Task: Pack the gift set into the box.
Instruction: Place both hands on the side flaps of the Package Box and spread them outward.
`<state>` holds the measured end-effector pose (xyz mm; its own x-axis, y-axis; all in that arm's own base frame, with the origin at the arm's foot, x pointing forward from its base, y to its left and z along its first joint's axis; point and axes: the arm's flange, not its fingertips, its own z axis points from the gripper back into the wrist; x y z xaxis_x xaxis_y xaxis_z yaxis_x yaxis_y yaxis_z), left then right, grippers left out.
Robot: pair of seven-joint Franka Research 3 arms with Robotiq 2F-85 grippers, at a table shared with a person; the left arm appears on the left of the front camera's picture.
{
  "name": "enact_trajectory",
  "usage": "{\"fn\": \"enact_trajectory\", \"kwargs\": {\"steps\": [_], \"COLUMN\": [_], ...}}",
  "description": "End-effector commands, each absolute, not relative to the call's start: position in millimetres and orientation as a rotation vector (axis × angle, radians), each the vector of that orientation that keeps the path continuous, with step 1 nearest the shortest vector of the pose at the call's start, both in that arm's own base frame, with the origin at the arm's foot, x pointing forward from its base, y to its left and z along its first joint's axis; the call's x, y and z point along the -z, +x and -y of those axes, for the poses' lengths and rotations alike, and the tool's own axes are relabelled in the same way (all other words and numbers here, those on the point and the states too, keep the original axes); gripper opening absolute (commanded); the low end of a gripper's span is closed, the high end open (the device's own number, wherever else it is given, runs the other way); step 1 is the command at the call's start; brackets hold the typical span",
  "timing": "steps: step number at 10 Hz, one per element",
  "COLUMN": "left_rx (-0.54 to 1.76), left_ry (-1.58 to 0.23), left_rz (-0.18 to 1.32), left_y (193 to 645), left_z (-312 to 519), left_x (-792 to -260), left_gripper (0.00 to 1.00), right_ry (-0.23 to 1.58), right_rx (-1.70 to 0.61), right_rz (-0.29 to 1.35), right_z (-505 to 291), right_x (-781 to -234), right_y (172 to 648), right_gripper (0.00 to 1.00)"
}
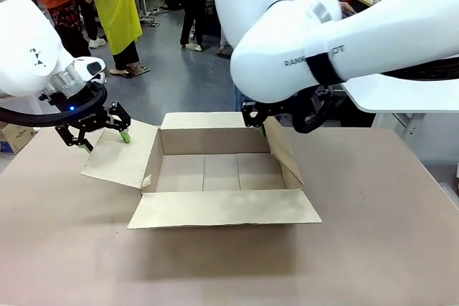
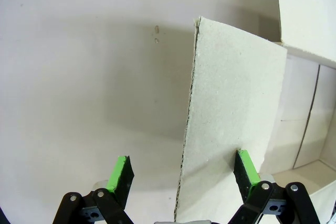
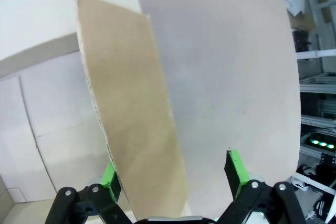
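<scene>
- Box (image 1: 215, 173), a large brown cardboard carton, sits open in the middle of the table (image 1: 373, 241). Its bare inner floor shows three panels side by side.
- Three flaps are folded outward; the right one leans in over the box.
  - The near flap (image 1: 222, 209) hangs out over the table toward the camera.
  - The far flap (image 1: 211, 121) leans away at the far side.
  - The left flap (image 1: 118, 155) slopes out and down to the robot's left.
  - The right flap (image 1: 285, 154) rises at a steep tilt.
- At the outer edge of the left flap hangs the left gripper (image 1: 107, 141), fingers spread wide and holding nothing. In its wrist view the flap's cut edge runs up between the two green pads (image 2: 118, 171): one pad is over the table, the other over the cardboard.
- At the far upper corner of the right flap is the right gripper (image 3: 172, 167), largely hidden behind its own arm (image 1: 344, 34) in the front view.
  - Its wrist view shows the jaws apart with the flap standing between them, close to one finger and well clear of the other.
  - Whether the nearer pad touches the cardboard I cannot tell, since the flap covers part of it.
- Beyond the table's far side, a person in a yellow apron (image 1: 118, 5) stands with others on the grey floor.
</scene>
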<state>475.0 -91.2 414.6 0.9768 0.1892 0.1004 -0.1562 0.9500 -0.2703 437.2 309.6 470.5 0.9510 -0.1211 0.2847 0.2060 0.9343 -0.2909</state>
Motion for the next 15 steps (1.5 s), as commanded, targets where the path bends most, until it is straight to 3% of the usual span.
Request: {"fn": "enact_trajectory", "kwargs": {"steps": [1,6,9,10,15], "left_rx": [-0.185,-0.185,-0.185,-0.185,-0.185], "left_ry": [-0.252,-0.252,-0.252,-0.252,-0.252], "left_rz": [0.121,0.121,0.121,0.121,0.121], "left_y": [473.2,473.2,473.2,473.2,473.2], "left_z": [90.4,90.4,90.4,90.4,90.4], "left_x": [-417.0,-417.0,-417.0,-417.0,-417.0], "left_gripper": [1.00,1.00,1.00,1.00,1.00], "right_ry": [-0.199,0.154,0.392,0.192,0.192], "right_rx": [0.138,0.210,0.116,0.245,0.245], "right_rz": [0.302,0.397,0.387,0.431,0.431], "right_z": [-253.5,-130.4,-94.9,-109.7,-109.7], "right_x": [-466.6,-448.8,-403.7,-437.8,-437.8], "right_y": [424.9,397.9,394.7,397.4,397.4], "right_gripper": [1.00,1.00,1.00,1.00,1.00]}}
